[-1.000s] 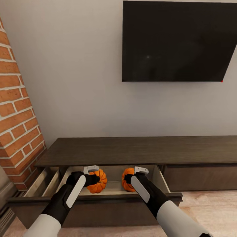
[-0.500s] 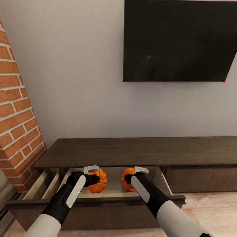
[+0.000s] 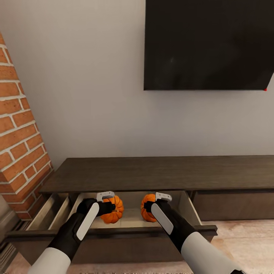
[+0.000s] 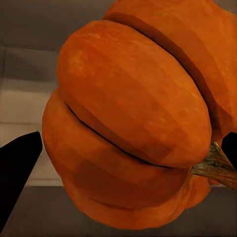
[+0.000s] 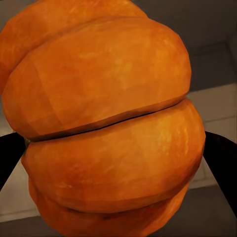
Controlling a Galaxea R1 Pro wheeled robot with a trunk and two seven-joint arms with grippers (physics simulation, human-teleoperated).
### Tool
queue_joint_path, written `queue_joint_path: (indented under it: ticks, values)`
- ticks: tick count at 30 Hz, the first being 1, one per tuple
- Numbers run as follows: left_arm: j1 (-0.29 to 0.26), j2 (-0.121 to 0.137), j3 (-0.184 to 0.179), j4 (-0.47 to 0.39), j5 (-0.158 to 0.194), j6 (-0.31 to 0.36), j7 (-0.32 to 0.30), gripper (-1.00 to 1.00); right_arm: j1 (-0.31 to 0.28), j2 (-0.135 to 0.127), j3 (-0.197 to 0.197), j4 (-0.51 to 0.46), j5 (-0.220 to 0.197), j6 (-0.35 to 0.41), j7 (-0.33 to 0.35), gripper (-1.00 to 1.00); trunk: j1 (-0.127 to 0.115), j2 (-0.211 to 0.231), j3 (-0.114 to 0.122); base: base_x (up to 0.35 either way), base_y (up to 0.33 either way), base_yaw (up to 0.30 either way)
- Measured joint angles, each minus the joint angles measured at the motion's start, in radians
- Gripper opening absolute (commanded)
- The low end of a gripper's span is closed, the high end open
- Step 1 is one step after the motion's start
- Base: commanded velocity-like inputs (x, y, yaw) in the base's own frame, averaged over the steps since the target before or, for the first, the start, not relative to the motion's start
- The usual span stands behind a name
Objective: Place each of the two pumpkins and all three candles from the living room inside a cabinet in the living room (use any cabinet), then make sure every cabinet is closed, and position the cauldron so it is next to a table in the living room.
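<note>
Orange pumpkins sit clamped in the left gripper [image 3: 108, 206] and right gripper [image 3: 150, 207], above the cabinet's [image 3: 160, 173] open drawer [image 3: 114, 231]; no writing is legible.

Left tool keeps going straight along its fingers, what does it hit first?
The pumpkin it already holds sits between the fingers of the left tool. Beyond that, probably the beige floor of the open drawer; depth is unclear.

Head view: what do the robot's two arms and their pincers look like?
Both arms match: white rounded forearm shells, black wrist sections, each with a long white oval panel on top. The left pincer and right pincer are black with a small light-grey bracket on top. No cables or markings show.
</note>
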Motion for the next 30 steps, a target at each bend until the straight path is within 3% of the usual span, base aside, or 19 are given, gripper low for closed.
queue_joint_path:
  ticks: [9, 30]
  values:
    - [0.0, 0.001, 0.0, 0.0, 0.0, 0.0, 0.0, -1.0, 0.0, 0.0, 0.0, 0.0, 0.0, 0.0, 0.0, -1.0, 0.004, -0.002, -0.035, 0.0, 0.0, 0.0]
    - [0.0, 0.001, 0.0, 0.0, 0.0, 0.0, 0.0, -1.0, 0.0, 0.0, 0.0, -0.001, 0.002, 0.0, 0.0, -1.0, 0.004, -0.002, -0.035, 0.079, 0.024, 0.0]
